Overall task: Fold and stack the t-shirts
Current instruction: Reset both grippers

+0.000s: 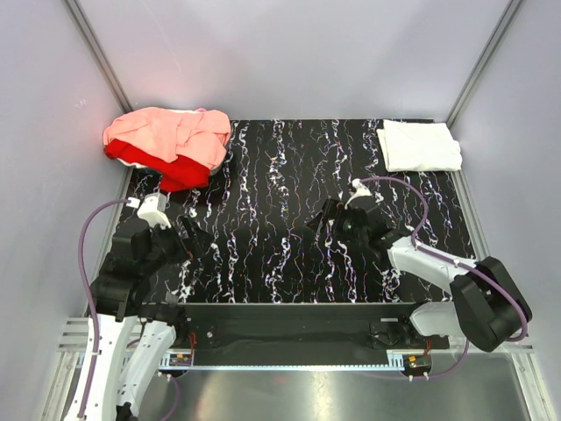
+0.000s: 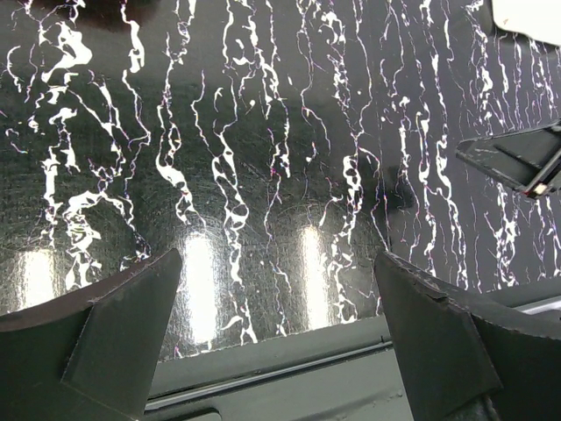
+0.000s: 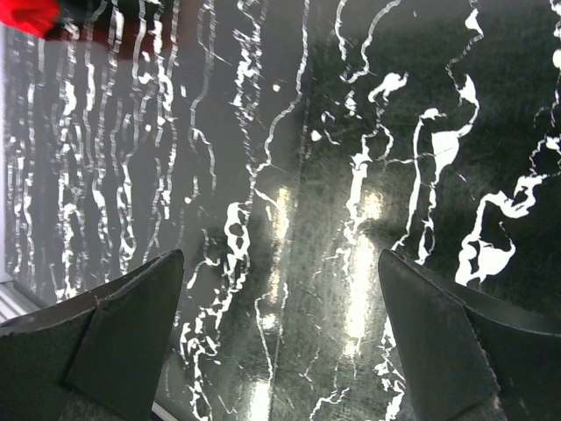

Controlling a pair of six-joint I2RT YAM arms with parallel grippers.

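Note:
A crumpled salmon-pink t-shirt (image 1: 171, 133) lies heaped over a red t-shirt (image 1: 149, 160) at the mat's far left corner. The red one's edge also shows in the right wrist view (image 3: 31, 15). A white t-shirt (image 1: 419, 146) rests folded at the far right corner, and a corner of it shows in the left wrist view (image 2: 530, 17); no print shows on it. My left gripper (image 1: 189, 228) (image 2: 276, 263) hovers open over bare mat near the front left. Toward the middle of the mat my right gripper (image 1: 323, 216) (image 3: 280, 259) is open too. Neither holds anything.
A black mat with white marbling (image 1: 272, 175) covers the table. Grey walls enclose the left, back and right sides. A black rail (image 1: 280, 320) with the arm bases runs along the near edge. One right-gripper finger (image 2: 517, 158) appears in the left wrist view.

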